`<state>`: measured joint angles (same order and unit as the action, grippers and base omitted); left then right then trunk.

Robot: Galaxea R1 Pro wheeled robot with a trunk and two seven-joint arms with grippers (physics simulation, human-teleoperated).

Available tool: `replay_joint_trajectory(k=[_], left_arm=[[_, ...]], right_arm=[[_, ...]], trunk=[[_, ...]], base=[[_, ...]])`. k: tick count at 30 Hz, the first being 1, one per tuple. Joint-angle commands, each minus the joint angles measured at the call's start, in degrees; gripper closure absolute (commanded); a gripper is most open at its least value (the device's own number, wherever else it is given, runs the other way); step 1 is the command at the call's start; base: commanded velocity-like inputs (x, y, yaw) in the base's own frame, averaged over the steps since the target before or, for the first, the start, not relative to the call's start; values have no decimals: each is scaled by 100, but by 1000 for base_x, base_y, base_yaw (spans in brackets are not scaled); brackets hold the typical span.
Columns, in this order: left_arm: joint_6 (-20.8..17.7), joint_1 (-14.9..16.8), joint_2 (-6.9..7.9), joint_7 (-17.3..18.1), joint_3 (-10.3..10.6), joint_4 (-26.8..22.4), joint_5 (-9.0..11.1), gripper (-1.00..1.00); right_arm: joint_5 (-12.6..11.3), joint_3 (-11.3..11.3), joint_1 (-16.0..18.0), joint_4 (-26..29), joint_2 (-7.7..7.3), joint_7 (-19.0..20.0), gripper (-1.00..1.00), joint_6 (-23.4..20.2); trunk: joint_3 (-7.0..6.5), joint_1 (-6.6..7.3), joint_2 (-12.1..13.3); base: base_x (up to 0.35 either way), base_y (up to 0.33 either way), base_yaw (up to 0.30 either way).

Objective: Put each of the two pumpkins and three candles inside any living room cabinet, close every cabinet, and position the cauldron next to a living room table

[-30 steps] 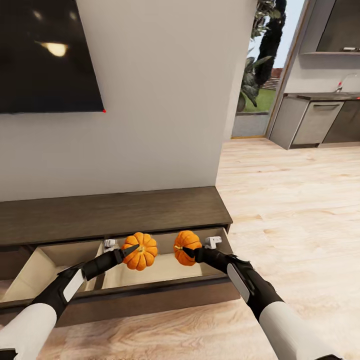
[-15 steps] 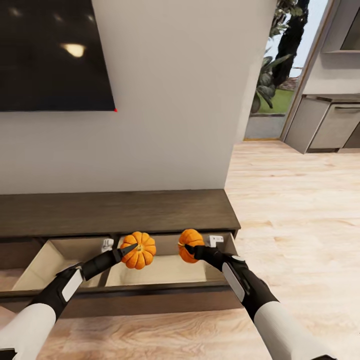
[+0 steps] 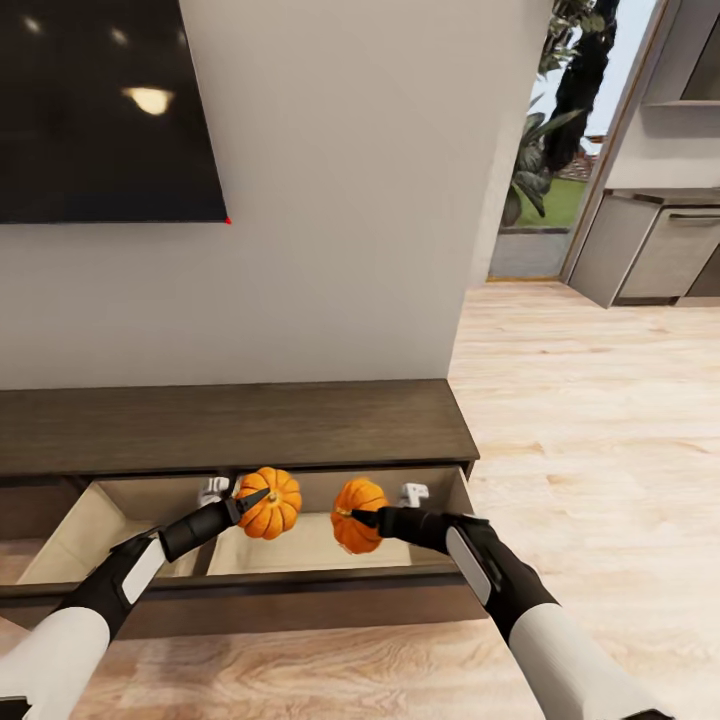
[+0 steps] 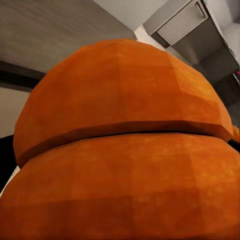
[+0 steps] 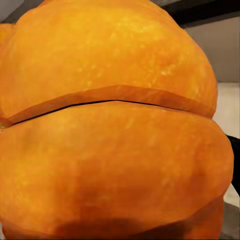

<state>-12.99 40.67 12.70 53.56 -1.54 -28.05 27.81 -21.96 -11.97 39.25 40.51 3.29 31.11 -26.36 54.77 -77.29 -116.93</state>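
Over the long dark brown wood cabinet's open beige-lined drawer, the left gripper and right gripper each clasp a ribbed orange pumpkin.

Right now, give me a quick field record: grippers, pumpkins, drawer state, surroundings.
left gripper: shut on left pumpkin, held above the open drawer
right gripper: shut on right pumpkin, also above the drawer
open drawer: pulled out of the cabinet, pale interior
pumpkins: both off the drawer floor, apart from each other
black screen: on the wall above the cabinet
floor: light wood planks
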Motion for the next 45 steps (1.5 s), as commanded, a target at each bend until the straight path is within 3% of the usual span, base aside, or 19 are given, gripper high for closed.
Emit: replay_joint_trajectory(k=[1,11,18,20,24,29,36,45], left_arm=[[-63,2,26,18,-4,0,41,100],[-63,2,168,-79,3,18,24,100],[-65,2,204,-735,53,25,16,100],[-70,2,188,-1010,88,25,14,100],[-78,2,190,-1117,122,43,14,100],[-81,2,56,-1182,198,235,16,100],[-81,2,-80,-1832,466,495,20,100],[-75,2,-162,-1875,488,721,31,100]], right_arm=[[-16,10,4,-11,-7,102,100,-46],[6,37,12,-423,-23,260,100,-3],[4,64,12,-430,-23,48,100,-1],[4,186,13,-430,-22,-19,100,4],[7,270,14,-433,5,-46,100,31],[-1,282,20,-451,22,-201,100,119],[0,277,21,-548,24,-329,100,146],[68,244,21,-557,31,-412,100,476]], trunk=[[4,1,-2],[4,1,-2],[4,1,-2],[4,1,-2],[4,1,-2],[4,1,-2],[4,1,-2],[4,1,-2]], base=[[0,0,0],[0,-126,0],[0,-27,0],[0,-1,0],[0,0,0],[3,-5,0],[60,-154,0],[3,-7,0]])
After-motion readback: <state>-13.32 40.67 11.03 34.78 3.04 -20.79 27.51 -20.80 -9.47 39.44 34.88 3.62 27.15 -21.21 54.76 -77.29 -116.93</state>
